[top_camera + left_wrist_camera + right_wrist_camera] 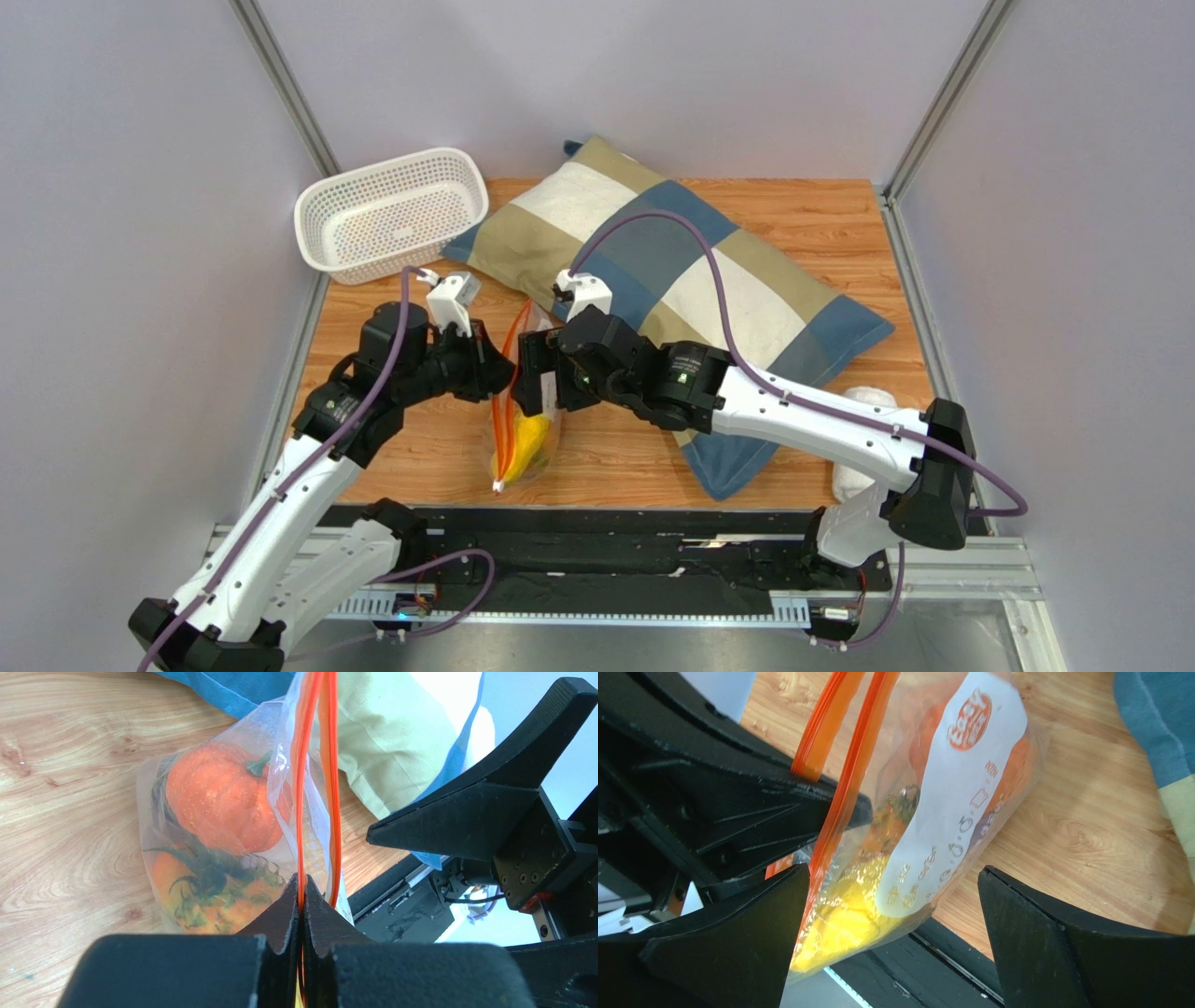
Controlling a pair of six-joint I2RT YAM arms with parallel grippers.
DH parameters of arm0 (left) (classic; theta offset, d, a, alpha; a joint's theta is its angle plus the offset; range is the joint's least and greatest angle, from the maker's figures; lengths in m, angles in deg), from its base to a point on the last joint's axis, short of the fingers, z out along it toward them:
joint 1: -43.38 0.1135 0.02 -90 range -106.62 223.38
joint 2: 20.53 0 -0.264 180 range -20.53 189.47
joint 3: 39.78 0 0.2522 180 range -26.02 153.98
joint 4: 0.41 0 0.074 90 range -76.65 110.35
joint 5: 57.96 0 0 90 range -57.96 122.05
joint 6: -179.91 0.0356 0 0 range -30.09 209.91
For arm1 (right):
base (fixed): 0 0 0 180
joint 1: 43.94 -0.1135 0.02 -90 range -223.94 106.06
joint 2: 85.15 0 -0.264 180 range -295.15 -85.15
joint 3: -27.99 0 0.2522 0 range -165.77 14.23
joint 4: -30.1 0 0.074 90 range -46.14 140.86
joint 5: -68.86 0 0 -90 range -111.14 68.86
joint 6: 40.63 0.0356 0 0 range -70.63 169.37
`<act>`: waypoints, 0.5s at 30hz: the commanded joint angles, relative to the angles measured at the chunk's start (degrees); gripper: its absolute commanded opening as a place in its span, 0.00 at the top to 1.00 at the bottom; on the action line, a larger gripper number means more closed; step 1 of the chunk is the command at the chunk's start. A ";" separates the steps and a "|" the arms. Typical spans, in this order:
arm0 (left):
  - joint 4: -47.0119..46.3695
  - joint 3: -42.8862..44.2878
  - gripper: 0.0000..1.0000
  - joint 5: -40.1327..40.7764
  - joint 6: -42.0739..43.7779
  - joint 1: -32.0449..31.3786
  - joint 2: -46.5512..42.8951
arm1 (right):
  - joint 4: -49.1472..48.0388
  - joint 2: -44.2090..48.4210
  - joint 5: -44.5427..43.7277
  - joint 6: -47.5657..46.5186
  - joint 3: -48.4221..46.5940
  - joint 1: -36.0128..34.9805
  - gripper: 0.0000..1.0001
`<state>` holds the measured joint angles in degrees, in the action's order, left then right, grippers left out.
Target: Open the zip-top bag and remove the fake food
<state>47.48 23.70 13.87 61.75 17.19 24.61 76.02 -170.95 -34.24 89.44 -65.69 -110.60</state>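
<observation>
– What was on your left?
– A white basket (393, 210) in the worktop's (828, 224) far corner. Next, my left gripper (303, 890) was pinched tight on the orange zip strip (330, 777) of the bag (522, 437).
– And the food?
– The fake food (223, 808) sat inside the bag, which hung between my grippers. My right gripper (892, 875) stood apart around it, with the pillow (673, 273) beyond.

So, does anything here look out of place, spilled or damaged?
Nothing is spilled: the fake food shows inside the zip-top bag. The odd thing is the bag itself, held up by its orange strip in the shut left fingers instead of lying flat, with the right fingers open on either side.
</observation>
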 commanded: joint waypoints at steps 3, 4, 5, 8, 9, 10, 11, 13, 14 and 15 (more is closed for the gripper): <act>-2.84 1.17 1.00 -3.27 -4.18 0.18 -2.08 | -2.54 0.02 -8.34 1.85 -4.71 -0.14 0.05; -2.58 1.35 1.00 -3.36 -4.44 0.18 -2.34 | -2.28 -0.42 -8.86 2.11 -5.33 -0.14 0.05; -2.40 1.61 1.00 -3.19 -4.44 0.18 -2.60 | -0.89 -1.03 -9.74 2.55 -7.25 -0.14 0.05; -1.96 1.62 1.00 -2.92 -4.53 0.18 -2.87 | 3.07 -4.28 -14.13 5.97 -11.47 -0.14 0.08; -1.96 1.53 1.00 -3.01 -4.79 0.18 -2.87 | 3.95 -6.03 -13.88 6.07 -12.18 -0.14 0.10; -2.05 1.35 1.00 -3.18 -4.97 0.18 -2.96 | 4.40 -6.74 -13.44 6.07 -12.80 -0.14 0.13; -2.22 1.18 1.00 -2.92 -5.06 0.18 -3.05 | 4.92 -7.36 -12.83 6.59 -13.24 -0.23 0.14; -2.40 1.00 1.00 -2.66 -5.23 0.18 -2.96 | 5.98 -8.50 -13.87 7.65 -13.51 -1.28 0.16; -2.49 0.91 1.00 -2.05 -5.24 0.18 -2.96 | 6.50 -8.77 -15.53 7.91 -13.51 -1.81 0.21; -2.23 0.91 1.00 -1.78 -5.41 0.18 -2.87 | 7.47 -9.29 -16.59 8.09 -13.42 -2.51 0.23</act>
<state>47.83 23.70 12.63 57.70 17.52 22.38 79.61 -178.05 -45.39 94.47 -77.54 -110.95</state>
